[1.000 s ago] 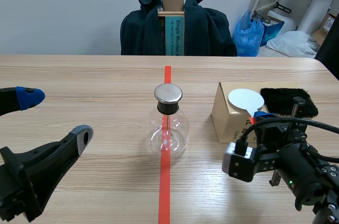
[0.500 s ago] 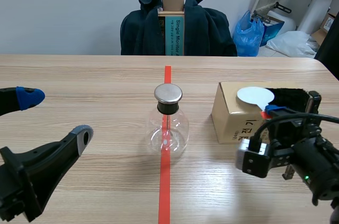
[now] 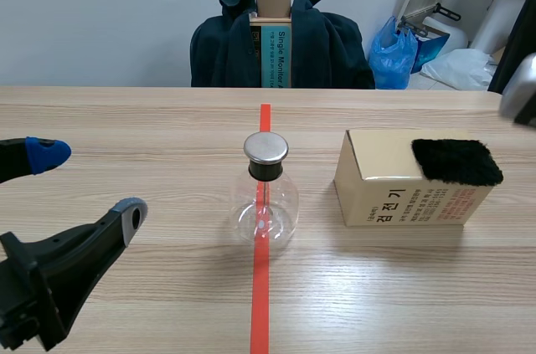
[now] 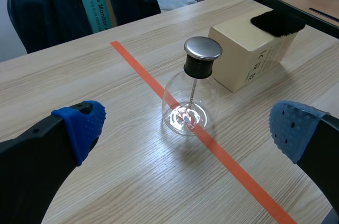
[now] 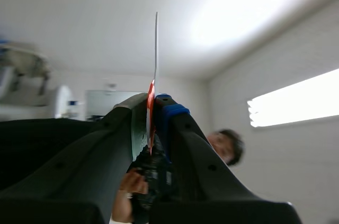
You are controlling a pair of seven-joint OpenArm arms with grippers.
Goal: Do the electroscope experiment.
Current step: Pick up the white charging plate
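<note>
The electroscope, a round glass flask [image 3: 266, 199] with a metal cap and a rod inside, stands on the red tape line at mid-table. My left gripper [image 3: 86, 187] is open, well above the table at the left, well short of the flask [image 4: 193, 94], which lies ahead between its blue pads [image 4: 79, 123]. A tan box [image 3: 402, 182] to the right carries a black fur pad [image 3: 456, 161]. My right gripper [image 5: 151, 105] points up toward the ceiling, shut on the red handle of a thin white disc [image 5: 156, 49] seen edge-on. In the scene view only a blurred grey part of the right arm [image 3: 521, 96] shows, at the right edge.
A chair draped with a dark jacket [image 3: 280, 40] stands behind the table's far edge, with a blue bag [image 3: 400, 51] and clutter at the back right. A person [image 5: 228, 147] appears behind my raised right gripper. The box [image 4: 249, 57] and fur [image 4: 276, 21] sit beyond the flask.
My right arm has lifted the white disc off the box and swung up and right, almost out of the scene view. The left arm, flask and box have not moved.
</note>
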